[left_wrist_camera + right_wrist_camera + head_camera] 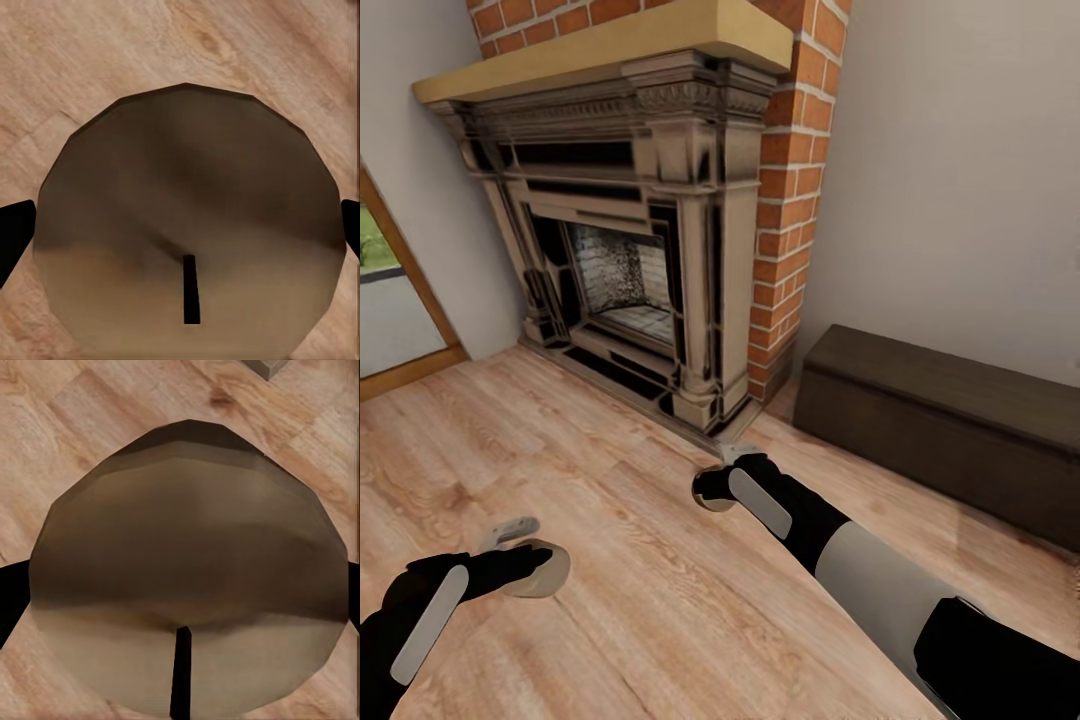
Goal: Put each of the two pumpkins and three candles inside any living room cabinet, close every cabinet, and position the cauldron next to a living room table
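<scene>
Stubby beige candle (187, 247) pinched in left end effector (525, 560), another candle (187, 600) in right end effector (712, 490), plank floor (610, 480), brick fireplace (630, 230).

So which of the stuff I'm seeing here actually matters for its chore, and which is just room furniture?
Part of the job:
- stubby beige-grey candle in the left gripper
- second beige-grey candle in the right gripper
- long low dark-brown wooden cabinet, closed

Just there:
- red-brick fireplace
- light wood plank floor
</scene>
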Robot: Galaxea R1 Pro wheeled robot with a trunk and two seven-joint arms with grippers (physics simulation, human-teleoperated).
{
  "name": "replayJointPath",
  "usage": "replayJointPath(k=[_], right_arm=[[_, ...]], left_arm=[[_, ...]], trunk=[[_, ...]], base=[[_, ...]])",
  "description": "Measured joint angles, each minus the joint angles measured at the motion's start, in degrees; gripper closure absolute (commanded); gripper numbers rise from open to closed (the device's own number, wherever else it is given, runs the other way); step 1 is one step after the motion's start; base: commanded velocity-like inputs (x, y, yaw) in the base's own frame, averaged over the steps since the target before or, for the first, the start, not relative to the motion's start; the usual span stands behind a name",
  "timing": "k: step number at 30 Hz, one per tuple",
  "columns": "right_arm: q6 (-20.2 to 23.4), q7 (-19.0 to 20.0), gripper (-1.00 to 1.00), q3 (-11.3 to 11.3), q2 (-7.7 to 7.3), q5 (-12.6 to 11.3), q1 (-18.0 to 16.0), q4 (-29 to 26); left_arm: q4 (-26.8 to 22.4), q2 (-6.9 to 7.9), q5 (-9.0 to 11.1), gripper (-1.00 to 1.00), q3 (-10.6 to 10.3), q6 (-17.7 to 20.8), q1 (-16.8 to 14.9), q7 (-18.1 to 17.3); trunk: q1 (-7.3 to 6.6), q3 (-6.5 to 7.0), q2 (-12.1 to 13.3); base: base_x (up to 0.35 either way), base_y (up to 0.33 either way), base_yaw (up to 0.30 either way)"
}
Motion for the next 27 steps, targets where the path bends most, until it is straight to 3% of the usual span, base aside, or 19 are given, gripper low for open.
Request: replayJointPath(k=[17,27], right_arm=[[-0.09,0.1,1.0,0.0,0.01,0.0,-0.01,-0.06],[-0.06,0.09,1.0,-0.01,0.0,-0.05,0.0,-0.04]], left_arm=[[-0.01,0.01,-0.06,1.0,0.02,-0.01,0.0,0.0],[0.01,0.0,0.0,1.0,0.02,-0.01,-0.01,0.0]], trunk=[[0.0,-0.51,0.0],[0.0,-0.51,0.0]], base=[[0.0,0.0,-0.113],[0.0,0.0,-0.272]])
